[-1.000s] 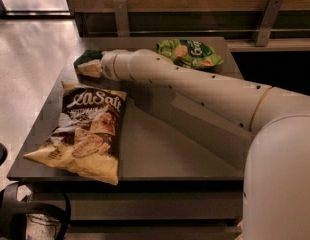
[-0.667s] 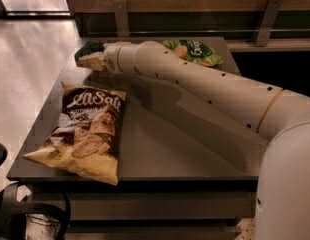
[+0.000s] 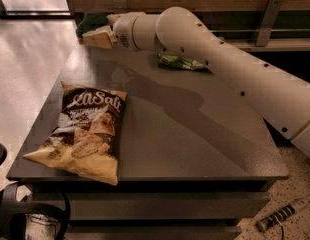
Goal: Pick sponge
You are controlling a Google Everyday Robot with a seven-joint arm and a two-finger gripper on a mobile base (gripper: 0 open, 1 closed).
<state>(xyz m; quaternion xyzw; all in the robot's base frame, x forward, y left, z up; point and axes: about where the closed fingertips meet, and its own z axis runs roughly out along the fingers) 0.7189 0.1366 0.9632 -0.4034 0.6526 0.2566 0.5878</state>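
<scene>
The sponge (image 3: pixel 93 28), a small block with a dark green top over pale yellow foam, is at the upper left, held in the air above the far left corner of the grey table (image 3: pixel 195 139). My gripper (image 3: pixel 106 34) is shut on it at the end of the white arm (image 3: pixel 205 49), which reaches in from the right across the back of the table.
A brown and yellow chip bag (image 3: pixel 82 131) lies on the table's front left. A green snack bag (image 3: pixel 180 61) lies at the back, partly hidden behind the arm. A wooden wall with a metal bracket (image 3: pixel 267 21) stands behind. A striped tool (image 3: pixel 280 216) lies on the floor at right.
My gripper has risen and moved back from the table's left edge with the sponge in it. The arm now covers most of the green snack bag.
</scene>
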